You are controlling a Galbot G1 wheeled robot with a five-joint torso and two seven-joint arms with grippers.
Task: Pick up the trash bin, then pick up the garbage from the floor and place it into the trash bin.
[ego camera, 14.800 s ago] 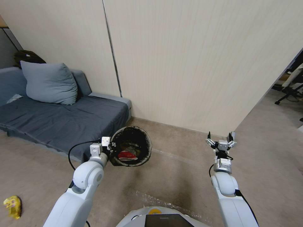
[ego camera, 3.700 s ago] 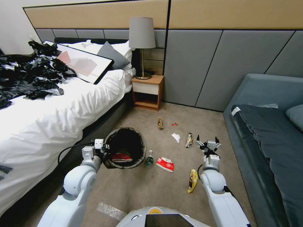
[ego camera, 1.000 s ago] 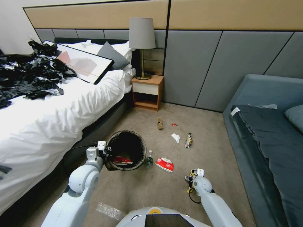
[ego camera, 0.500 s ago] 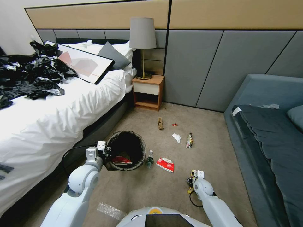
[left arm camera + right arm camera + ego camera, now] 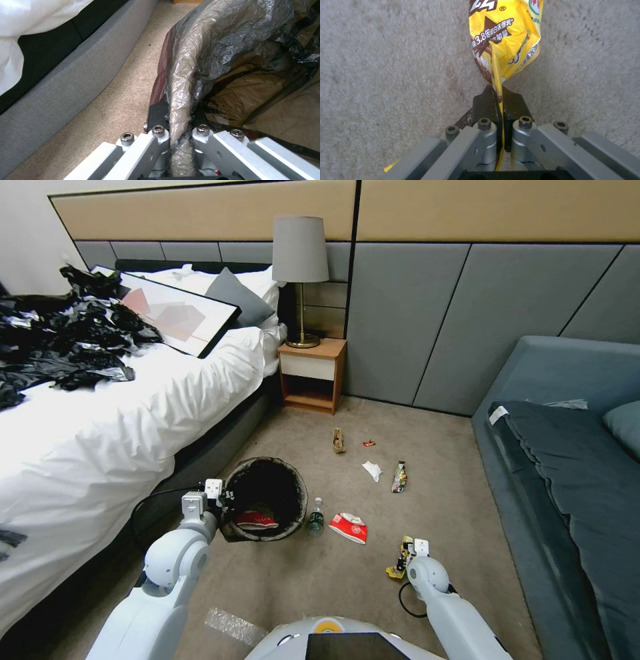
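Observation:
The trash bin, lined in black plastic, hangs tilted just above the carpet with a red-and-white carton inside. My left gripper is shut on its rim; the left wrist view shows the liner-wrapped rim pinched in that gripper. My right gripper is down at the floor, shut on a yellow snack wrapper, held across its middle in the gripper. On the carpet lie a clear bottle, a red-and-white carton, a white tissue, another wrapper, a brown scrap and a tiny red wrapper.
A white bed with a heap of black bags runs along the left, close to the bin. A wooden nightstand with a lamp stands at the back. A grey sofa bounds the right. A clear plastic strip lies near my base.
My right arm has come down from mid-air to the floor and shut on the yellow wrapper, which now sits slightly bunched and shifted. The bin stays held by the left gripper.

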